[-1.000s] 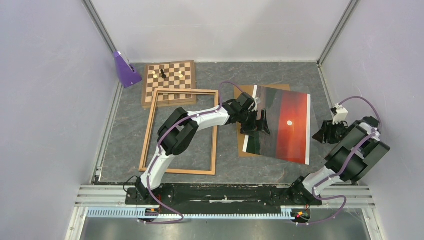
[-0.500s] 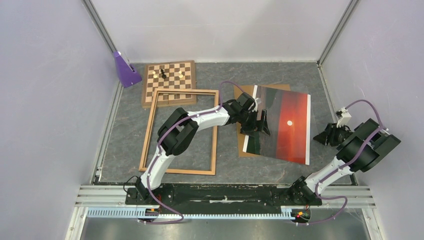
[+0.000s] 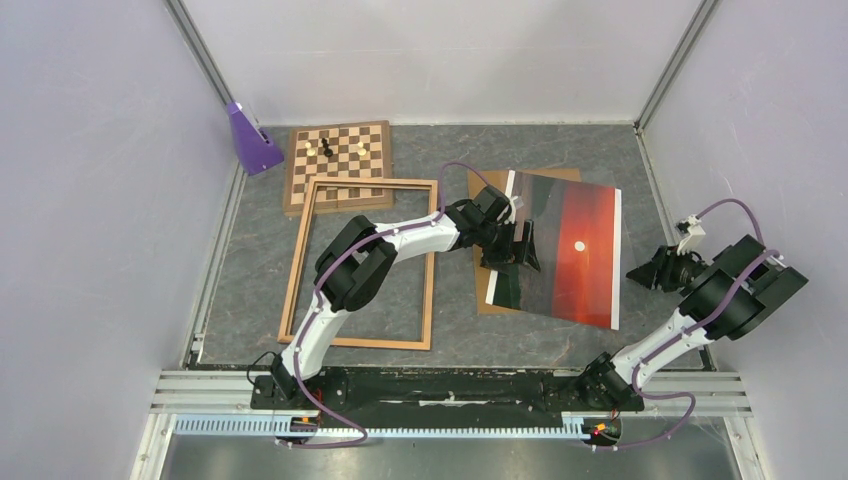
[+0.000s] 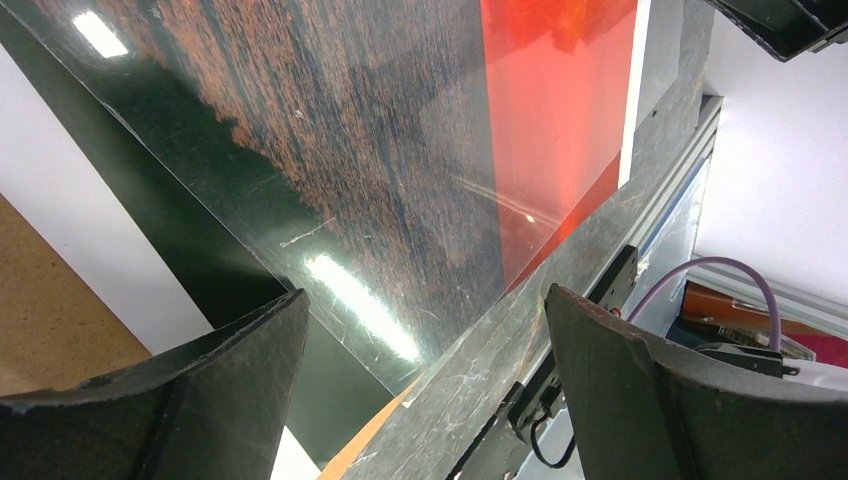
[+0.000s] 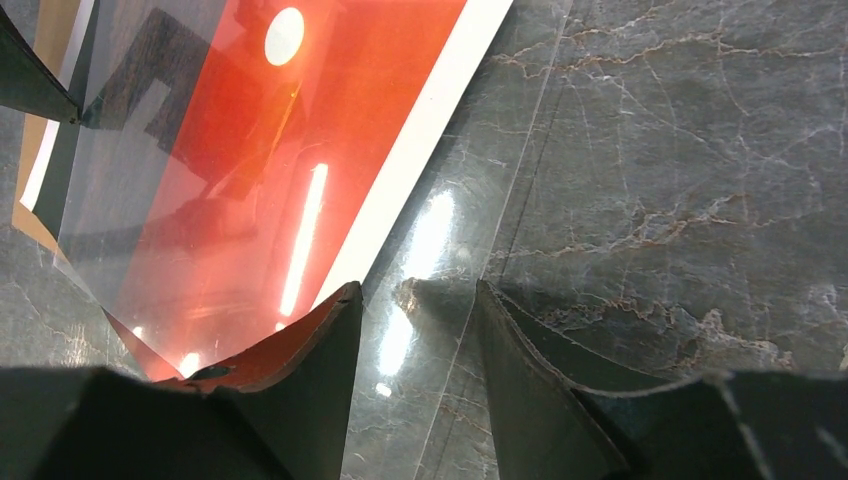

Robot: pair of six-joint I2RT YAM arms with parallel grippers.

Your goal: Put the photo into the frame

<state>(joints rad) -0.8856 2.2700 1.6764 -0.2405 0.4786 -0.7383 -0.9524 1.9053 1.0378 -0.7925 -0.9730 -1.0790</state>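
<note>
The bench (image 3: 600, 160) carries everything. On its left side the frame (image 3: 360, 343) lies flat, wood side up, so its opening is ready to receive a picture. Its far rail overlaps the chessboard (image 3: 345, 155). The photo (image 3: 575, 270) is just to the right of the frame, sunset side up and skewed on the brown backing board (image 3: 545, 173), not yet in the frame. My left claw (image 4: 420, 300) is spread wide above the photo's dark left edge and grasps nothing; I judge it is set to take that edge. My right claw (image 5: 418, 295) is low beside the white right strip, half parted and empty, probably there to help lift.
</note>
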